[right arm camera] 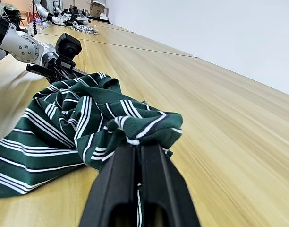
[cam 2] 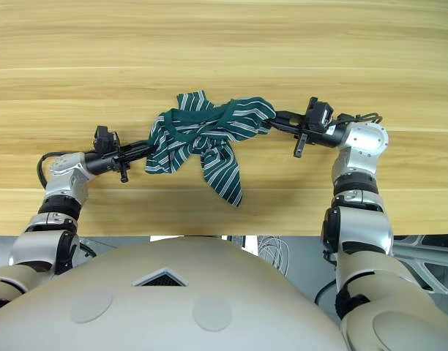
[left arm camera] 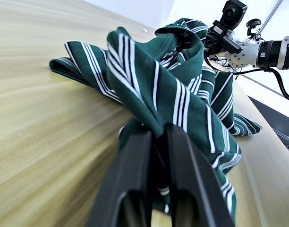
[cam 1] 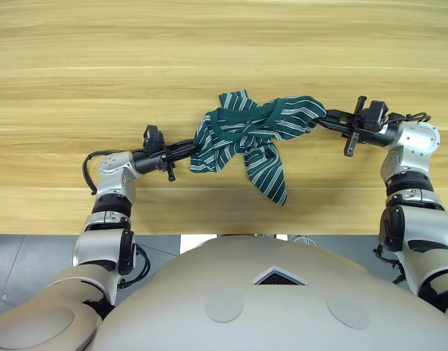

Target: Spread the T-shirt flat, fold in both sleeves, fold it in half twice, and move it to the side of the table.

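A dark green T-shirt (cam 1: 247, 131) with white stripes lies bunched on the wooden table (cam 1: 209, 44), one part trailing toward the near edge. My left gripper (cam 1: 196, 147) is shut on the T-shirt's left end, and its black fingers (left arm camera: 137, 165) pinch a fold of the fabric (left arm camera: 173, 90). At the other end my right gripper (cam 1: 319, 118) is shut on the cloth; its fingers (right arm camera: 123, 165) clamp a rolled edge of the T-shirt (right arm camera: 78, 123). The shirt hangs crumpled between the two grippers.
The wooden table stretches far beyond the shirt, with bare wood at the back and on both sides. Its near edge (cam 1: 209, 232) runs just below the shirt's trailing part. Another robot arm and a few small items (right arm camera: 73, 16) stand far off.
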